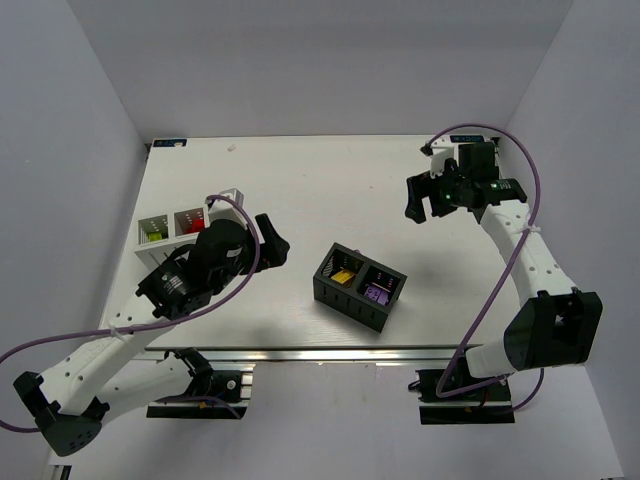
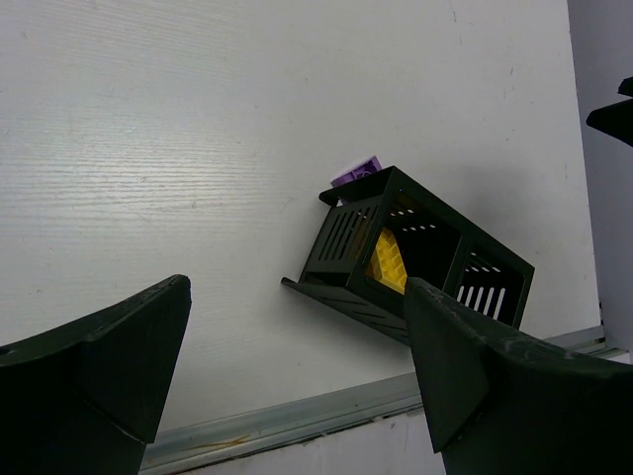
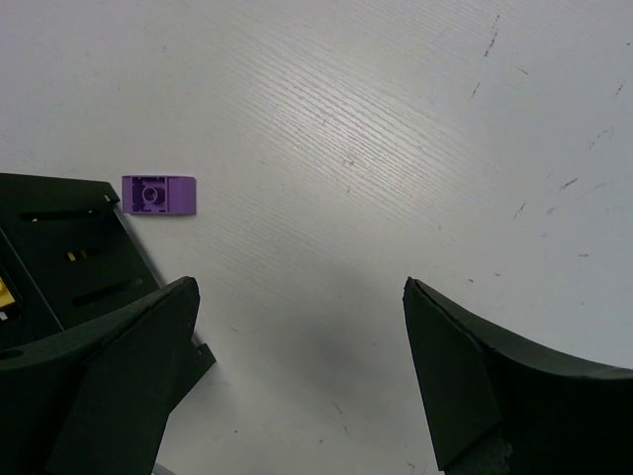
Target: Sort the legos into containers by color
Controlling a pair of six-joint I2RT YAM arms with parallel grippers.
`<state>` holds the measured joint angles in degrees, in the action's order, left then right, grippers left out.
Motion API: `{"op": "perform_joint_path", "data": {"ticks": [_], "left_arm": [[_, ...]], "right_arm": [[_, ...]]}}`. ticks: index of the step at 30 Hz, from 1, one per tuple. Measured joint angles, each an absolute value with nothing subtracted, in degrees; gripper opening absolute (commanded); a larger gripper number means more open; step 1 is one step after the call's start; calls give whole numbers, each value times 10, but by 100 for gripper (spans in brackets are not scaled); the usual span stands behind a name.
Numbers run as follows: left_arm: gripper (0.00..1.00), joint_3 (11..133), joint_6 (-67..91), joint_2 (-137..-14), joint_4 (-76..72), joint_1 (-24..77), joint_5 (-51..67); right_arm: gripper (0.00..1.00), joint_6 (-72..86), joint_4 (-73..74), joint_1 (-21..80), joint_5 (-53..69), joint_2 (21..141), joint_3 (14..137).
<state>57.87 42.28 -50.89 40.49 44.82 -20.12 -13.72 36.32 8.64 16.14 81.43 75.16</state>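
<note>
1. Gripper state. The left gripper (image 1: 273, 243) and the right gripper (image 1: 428, 205) both have their fingers spread wide. Neither has anything between them.

2. Location of parts.
- In the right wrist view, one purple brick (image 3: 158, 195) lies flat on the table (image 1: 300, 180). It is outside the black box (image 1: 345, 303), with one end just beside the box's corner. I cannot make this brick out in the top view.
- The black box sits near the middle of the table. Its left cell holds a yellow brick (image 1: 343, 277) and its right cell holds a second purple brick (image 1: 377, 294).
- The white box (image 1: 228, 200) stands at the left. It holds a lime green brick (image 1: 152, 236) and a red brick (image 1: 196, 224).

3. Handling, by my judgement.
- The loose brick is light, rigid and hard.
- Its smooth side walls are likely to slip or squirt out under an off-centre pinch.
- It sits low, so the fingertips must come down almost to the table surface.

4. Grip point.
- I would close across the narrow width, at mid-length. Both long sides look free of obstruction.
- I would not grip end to end, because the box corner crowds one end.

5. Destination. The brick goes in the right cell of the black box, with its colour match. A short release should do, as nothing here looks fragile.
</note>
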Motion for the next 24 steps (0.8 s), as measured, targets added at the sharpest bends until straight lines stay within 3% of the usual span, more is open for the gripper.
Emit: {"op": "perform_joint_path", "data": {"ticks": [24], "left_arm": [[98,579,423,-521,404,448,-201]], "right_arm": [[89,-184,388,83,216,814,752]]}}
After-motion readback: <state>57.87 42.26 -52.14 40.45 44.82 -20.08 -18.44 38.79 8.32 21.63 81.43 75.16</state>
